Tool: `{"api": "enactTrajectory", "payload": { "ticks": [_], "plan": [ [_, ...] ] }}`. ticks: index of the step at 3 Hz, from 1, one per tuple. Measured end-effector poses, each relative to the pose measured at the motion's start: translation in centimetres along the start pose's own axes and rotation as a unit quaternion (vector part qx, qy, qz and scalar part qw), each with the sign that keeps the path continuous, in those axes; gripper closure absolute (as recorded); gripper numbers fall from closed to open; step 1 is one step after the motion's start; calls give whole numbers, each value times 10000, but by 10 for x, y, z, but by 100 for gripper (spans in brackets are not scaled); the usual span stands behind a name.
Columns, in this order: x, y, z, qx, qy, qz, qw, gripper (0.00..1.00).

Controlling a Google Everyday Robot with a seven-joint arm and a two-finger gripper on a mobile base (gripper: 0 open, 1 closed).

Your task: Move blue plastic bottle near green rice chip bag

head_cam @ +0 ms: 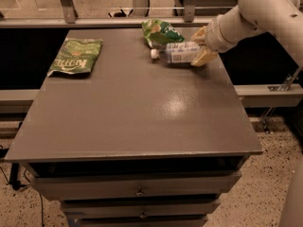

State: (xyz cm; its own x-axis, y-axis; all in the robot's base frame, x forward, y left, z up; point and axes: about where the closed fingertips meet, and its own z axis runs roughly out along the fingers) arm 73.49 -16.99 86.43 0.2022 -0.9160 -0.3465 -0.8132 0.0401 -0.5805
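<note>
Clear-plastic bottle (179, 53), lying on its side near the bench's (142, 122) far right corner, cap toward the left edge, just beside the chip bag (161, 32); placement looks all but made. Gripper (201, 46) open around its base, one finger either side. Arm (246, 13) reaches in low over the right edge.
</note>
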Motion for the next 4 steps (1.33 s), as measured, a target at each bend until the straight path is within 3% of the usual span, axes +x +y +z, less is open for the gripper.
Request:
{"api": "enactTrajectory", "payload": {
  "ticks": [1,2,3,4],
  "plan": [
    [-3,1,-1,-45,-46,-28,10000,0],
    [-8,6,-8,-66,-101,-63,9999,0],
    [-8,10,-34,-32,-338,173,9993,0],
    [3,16,-81,94,-784,762,9940,0]
  ]
}}
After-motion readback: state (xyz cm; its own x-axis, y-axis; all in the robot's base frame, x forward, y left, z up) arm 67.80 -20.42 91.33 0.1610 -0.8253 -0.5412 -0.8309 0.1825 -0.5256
